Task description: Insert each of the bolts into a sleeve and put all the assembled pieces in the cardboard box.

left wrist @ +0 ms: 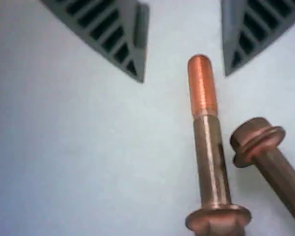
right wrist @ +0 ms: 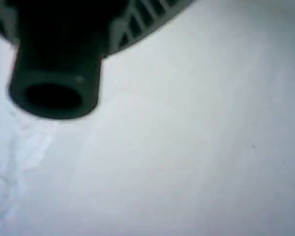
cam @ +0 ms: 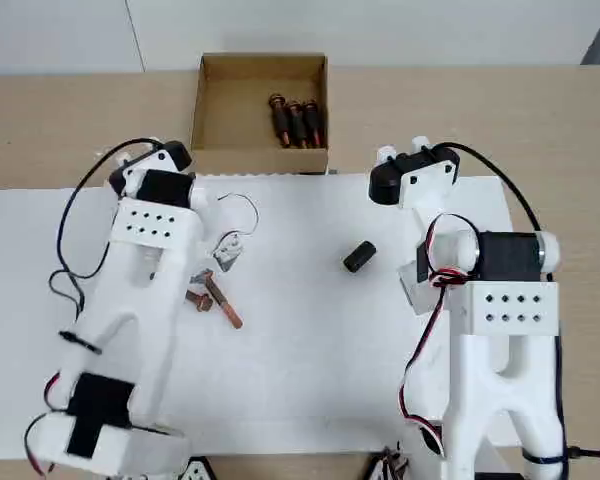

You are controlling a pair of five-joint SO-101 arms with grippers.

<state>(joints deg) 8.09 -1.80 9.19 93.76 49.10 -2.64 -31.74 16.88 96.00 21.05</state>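
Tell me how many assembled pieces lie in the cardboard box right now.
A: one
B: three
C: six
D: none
B: the high view shows three assembled pieces lying side by side on the floor of the cardboard box.

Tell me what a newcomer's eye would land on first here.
Two copper bolts lie together on the white sheet by the left arm, whose open tool frames one's threaded tip. A lone black sleeve lies mid-sheet, and three assembled pieces sit in the cardboard box beyond the sheet.
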